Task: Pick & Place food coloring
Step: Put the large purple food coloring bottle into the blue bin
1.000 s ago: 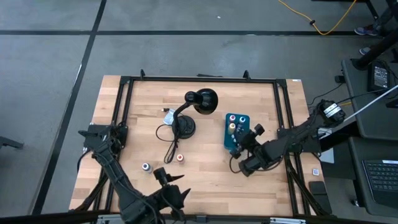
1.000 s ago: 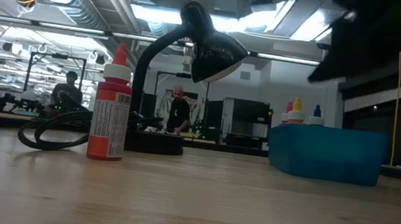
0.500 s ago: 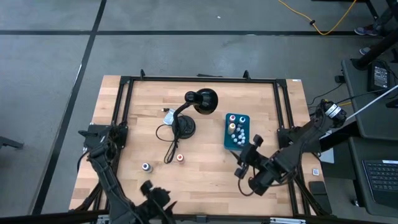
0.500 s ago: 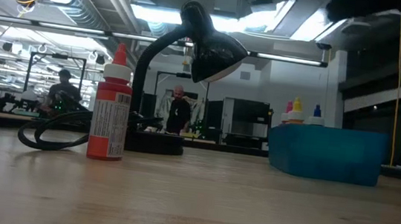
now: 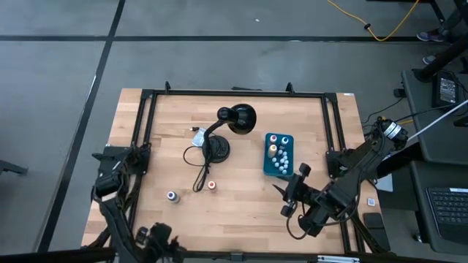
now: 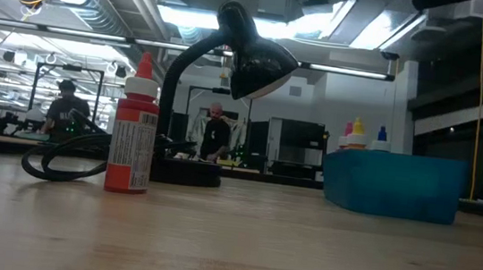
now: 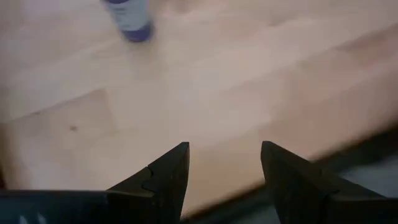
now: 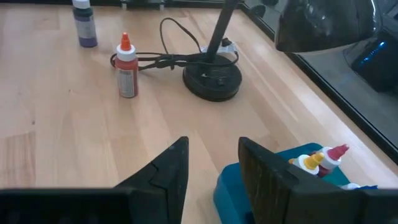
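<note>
Right gripper [image 5: 287, 199] open over bare wood, at 5 o'clock from the teal box [image 5: 278, 154] of dropper bottles [image 5: 282, 160]. At its 9 o'clock, well apart: red bottle [image 5: 212, 185], then purple bottle [image 5: 171, 196]. Left gripper [image 7: 224, 163] parted at the table's near edge. Low view and right wrist view give the red bottle's label and cone cap.

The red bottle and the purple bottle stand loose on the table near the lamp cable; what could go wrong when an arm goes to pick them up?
1. The red bottle stands right beside the lamp cable, so the fingers might snag it.
2. Both bottles are tall and narrow; a sideways touch could tip the purple bottle.
3. The teal box already looks crowded, so another bottle might knock over its neighbours.
</note>
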